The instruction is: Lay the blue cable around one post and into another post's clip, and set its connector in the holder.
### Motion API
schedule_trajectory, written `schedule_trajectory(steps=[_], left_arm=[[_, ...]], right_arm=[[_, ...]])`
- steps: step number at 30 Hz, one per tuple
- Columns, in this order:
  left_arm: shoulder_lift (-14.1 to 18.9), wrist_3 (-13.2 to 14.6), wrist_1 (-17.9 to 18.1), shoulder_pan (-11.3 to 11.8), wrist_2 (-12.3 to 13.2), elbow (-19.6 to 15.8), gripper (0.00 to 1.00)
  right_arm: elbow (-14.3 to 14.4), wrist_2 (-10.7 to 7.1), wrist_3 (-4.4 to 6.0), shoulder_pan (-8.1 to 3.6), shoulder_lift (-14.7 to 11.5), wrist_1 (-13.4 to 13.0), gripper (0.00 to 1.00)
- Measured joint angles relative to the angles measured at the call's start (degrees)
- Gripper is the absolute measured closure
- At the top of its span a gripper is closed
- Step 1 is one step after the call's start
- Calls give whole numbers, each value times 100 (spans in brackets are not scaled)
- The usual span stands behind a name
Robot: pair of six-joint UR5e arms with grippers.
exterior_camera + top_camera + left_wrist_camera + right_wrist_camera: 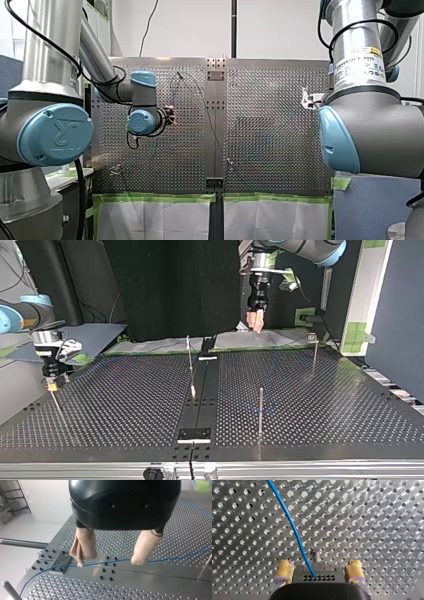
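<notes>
Left tool [109,562], black body, beige pads: spread, hovering above thin blue cable [117,560], pinching nothing. Cable lies flat on perforated metal desk [140,590]. Right tool [319,562], yellow pads: spread, cable entering between them from 11 o'clock. In top view, right tool at desk's 9 o'clock edge.

The white sticker [357,62] on my right arm [370,120], front view's upper right, has print too blurred to read. The blue joint cap [55,134] at left bears a UR logo.
</notes>
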Motion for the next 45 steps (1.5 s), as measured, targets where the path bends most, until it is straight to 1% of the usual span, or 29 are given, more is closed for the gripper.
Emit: schedule_trajectory(steps=[8,16,24,32,39,45], left_arm=[[0,11,-104,0,-79,-3,0],[0,13,-125,3,-92,-3,0],[0,13,-127,16,-92,-2,0],[0,5,-126,35,-88,-3,0],[0,-2,-126,58,-77,-5,0],[0,-1,-128,66,-76,-5,0]], right_arm=[[1,0,0,0,-1,3,1],[1,0,-18,0,2,10,1],[0,-11,-73,0,1,22,1],[0,-125,-113,13,2,32,1],[3,-273,-151,38,1,37,1],[1,-312,-180,55,3,39,1]])
